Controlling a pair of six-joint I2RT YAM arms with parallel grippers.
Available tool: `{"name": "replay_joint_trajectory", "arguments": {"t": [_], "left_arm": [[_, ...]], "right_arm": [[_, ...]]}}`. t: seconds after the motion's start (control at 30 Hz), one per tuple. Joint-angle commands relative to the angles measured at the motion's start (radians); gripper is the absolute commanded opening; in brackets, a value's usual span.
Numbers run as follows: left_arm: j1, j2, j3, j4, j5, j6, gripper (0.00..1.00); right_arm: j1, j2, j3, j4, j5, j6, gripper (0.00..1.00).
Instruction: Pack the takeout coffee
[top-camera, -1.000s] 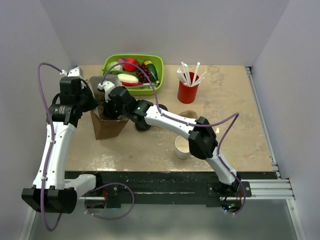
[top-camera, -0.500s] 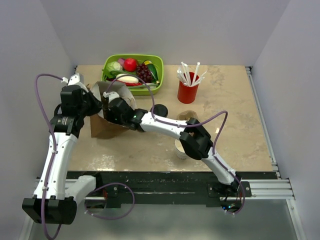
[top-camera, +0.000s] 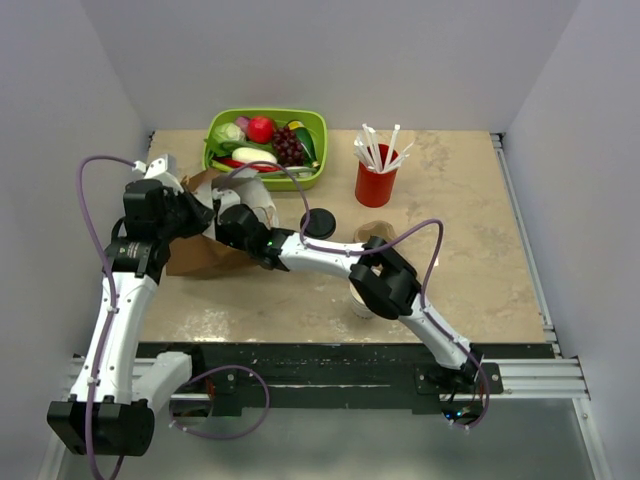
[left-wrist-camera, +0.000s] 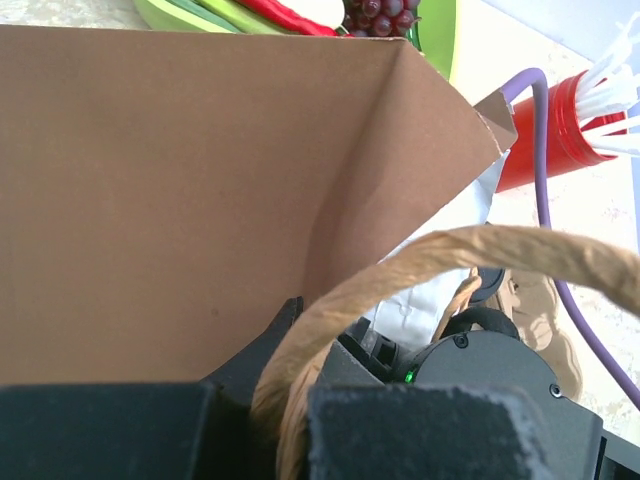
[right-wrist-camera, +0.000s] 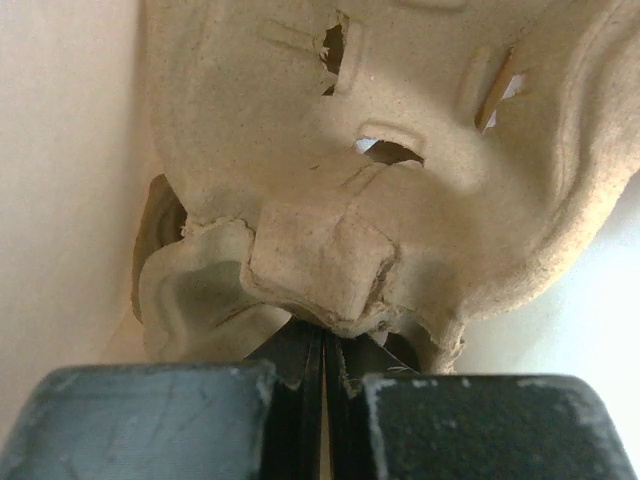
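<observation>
— Where is the takeout coffee sitting?

— I am failing to pick it out for certain. The right gripper (right-wrist-camera: 322, 350) is reaching into the paper bag (top-camera: 200, 255), its fingers closed and pinching the raised middle ridge of a moulded pulp cup carrier (right-wrist-camera: 350, 180). Its wrist camera is showing only tan pulp with slots and one hollow pocket. Whether a cup is sitting in a pocket, I cannot tell.

— And the black thing out on the surface?

— A round black lid (top-camera: 320, 222) is lying on the surface (top-camera: 470, 230) just beside the right arm, between the bag and the red cup (top-camera: 375, 187). From above I cannot tell whether a cup is standing under it.

— What is the left gripper doing?

— The left gripper (left-wrist-camera: 265, 400) is clamping shut on the bag's rim, where the twisted paper handle (left-wrist-camera: 450, 255) is coming out. The bag is lying tipped over, its mouth turned toward the right arm. The side facing the left wrist camera is showing plain brown paper.

— Anything else around?

— White straws (top-camera: 380, 148) are sticking out of the red cup. A green tray (top-camera: 265, 113) of fruit and vegetables is sitting behind the bag, near it. A stack of white cups (top-camera: 358, 303) is standing near the front edge, partly hidden by the right arm's elbow. A tan round piece (top-camera: 378, 232) is lying between that stack and the red cup.
</observation>
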Motion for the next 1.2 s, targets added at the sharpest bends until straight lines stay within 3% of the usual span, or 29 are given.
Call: {"name": "replay_joint_trajectory", "arguments": {"t": [0.0, 0.23, 0.4, 0.57, 0.7, 1.0, 1.17], "left_arm": [[-0.013, -0.032, -0.001, 0.038, 0.199, 0.000, 0.00], [-0.013, -0.049, 0.001, 0.027, 0.195, -0.003, 0.00], [-0.013, -0.040, 0.027, -0.048, -0.007, -0.004, 0.00], [-0.013, 0.007, 0.047, -0.081, -0.141, -0.043, 0.00], [-0.013, 0.035, 0.068, -0.097, -0.207, -0.050, 0.00], [-0.013, 0.050, 0.107, -0.118, -0.304, -0.057, 0.00], [-0.013, 0.058, 0.127, -0.132, -0.345, -0.057, 0.00]], "right_arm": [[0.013, 0.038, 0.038, 0.055, -0.001, 0.005, 0.00], [0.025, 0.020, -0.077, 0.179, 0.054, 0.123, 0.10], [0.024, -0.061, -0.099, 0.216, 0.056, 0.018, 0.15], [0.024, -0.208, -0.139, 0.132, 0.143, -0.044, 0.24], [0.025, -0.294, -0.191, 0.060, 0.201, -0.064, 0.41], [0.025, -0.374, -0.159, -0.075, 0.269, -0.133, 0.48], [0.025, -0.448, -0.204, -0.054, 0.277, -0.200, 0.49]]}}
